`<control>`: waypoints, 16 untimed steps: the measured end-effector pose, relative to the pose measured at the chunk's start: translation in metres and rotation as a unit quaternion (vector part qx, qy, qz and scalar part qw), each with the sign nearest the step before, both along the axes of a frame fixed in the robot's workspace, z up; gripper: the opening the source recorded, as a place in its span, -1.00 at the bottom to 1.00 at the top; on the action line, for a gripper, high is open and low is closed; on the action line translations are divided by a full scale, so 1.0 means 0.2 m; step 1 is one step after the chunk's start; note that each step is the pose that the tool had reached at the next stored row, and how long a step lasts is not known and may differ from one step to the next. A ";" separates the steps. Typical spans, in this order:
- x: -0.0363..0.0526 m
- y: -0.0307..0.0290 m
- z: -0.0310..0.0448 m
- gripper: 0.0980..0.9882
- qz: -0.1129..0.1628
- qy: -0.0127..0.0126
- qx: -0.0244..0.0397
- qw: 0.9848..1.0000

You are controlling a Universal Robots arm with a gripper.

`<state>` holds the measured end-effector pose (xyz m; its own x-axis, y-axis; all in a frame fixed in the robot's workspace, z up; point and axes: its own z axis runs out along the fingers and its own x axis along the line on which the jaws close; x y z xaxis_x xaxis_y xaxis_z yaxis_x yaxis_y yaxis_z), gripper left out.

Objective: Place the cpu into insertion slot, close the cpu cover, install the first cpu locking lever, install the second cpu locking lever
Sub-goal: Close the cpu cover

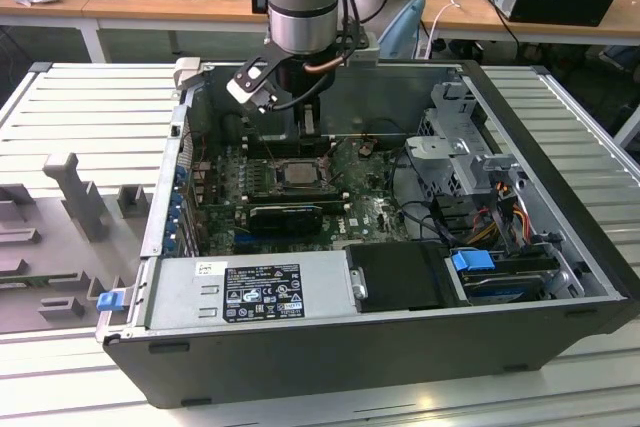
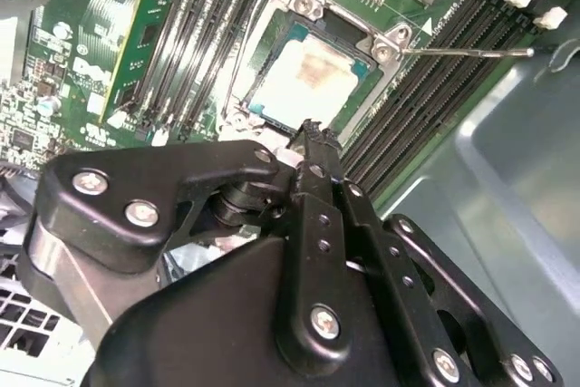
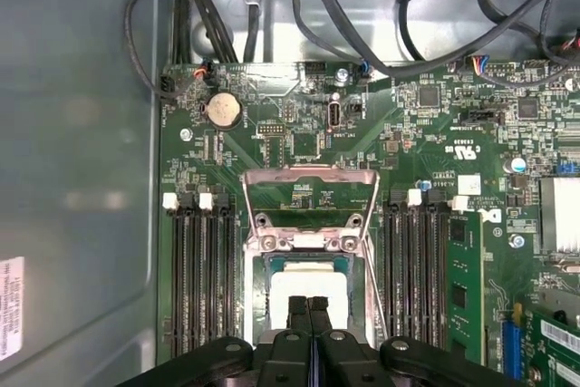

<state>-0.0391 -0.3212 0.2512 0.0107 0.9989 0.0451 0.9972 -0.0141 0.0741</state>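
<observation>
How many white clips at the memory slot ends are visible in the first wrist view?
4. Two white clips sit on one side of the socket, and two on the other side. More may be hidden behind the fingers.

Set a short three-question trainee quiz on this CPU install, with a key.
1. True or false: the cpu already lies in the insertion slot.
2. The cpu cover is: A) shut flat over the chip; B) swung open, off the chip; C) lying outside the case.
3. In the first wrist view, which task part is the gripper nearest to?
Key: 1 true; 2 B; 3 the cpu.
</observation>
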 end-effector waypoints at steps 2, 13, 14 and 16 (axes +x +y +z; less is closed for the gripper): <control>0.012 0.011 0.003 -0.98 0.000 0.001 -0.001 1.000; 0.012 0.013 0.006 -0.98 0.000 0.001 -0.001 1.000; 0.012 0.013 0.006 -0.98 0.000 0.001 -0.001 1.000; 0.012 0.013 0.006 -0.98 0.000 0.001 -0.001 1.000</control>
<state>-0.0366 -0.3186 0.2523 0.0107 0.9990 0.0433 0.9974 -0.0138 0.0713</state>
